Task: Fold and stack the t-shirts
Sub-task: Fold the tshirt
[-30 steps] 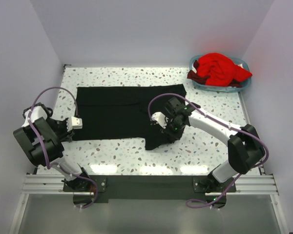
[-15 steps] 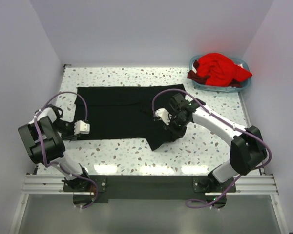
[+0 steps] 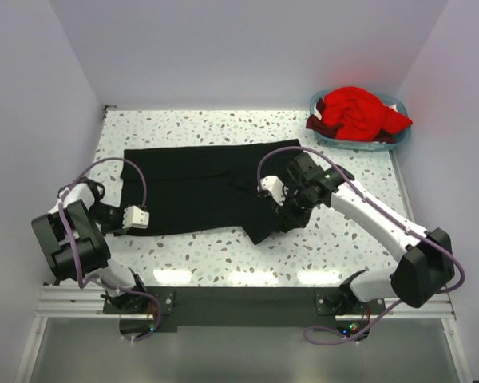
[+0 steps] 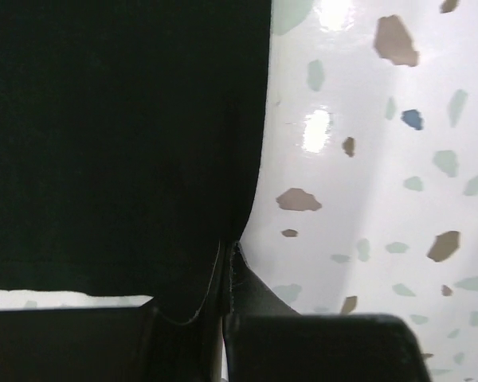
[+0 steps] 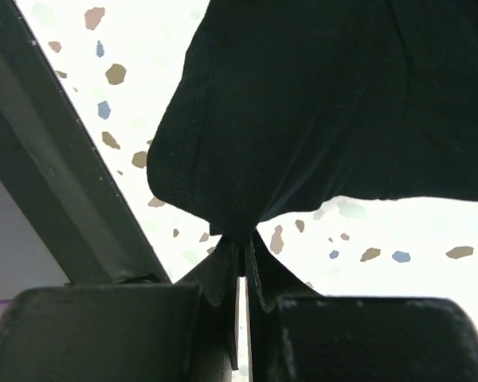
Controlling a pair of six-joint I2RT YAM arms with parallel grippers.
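Pincers both clamped, I see: left pincer pinches near-left edge of black t-shirt, right pincer its near-right corner. Shirt spread mid-table. Red t-shirt heaped in basket, far right corner.

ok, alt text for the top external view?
A black t-shirt lies spread on a speckled table, both arms' jaws shut on it: the left arm at its left edge, the right arm at its near right corner. A red t-shirt is heaped in a blue basket, far right.
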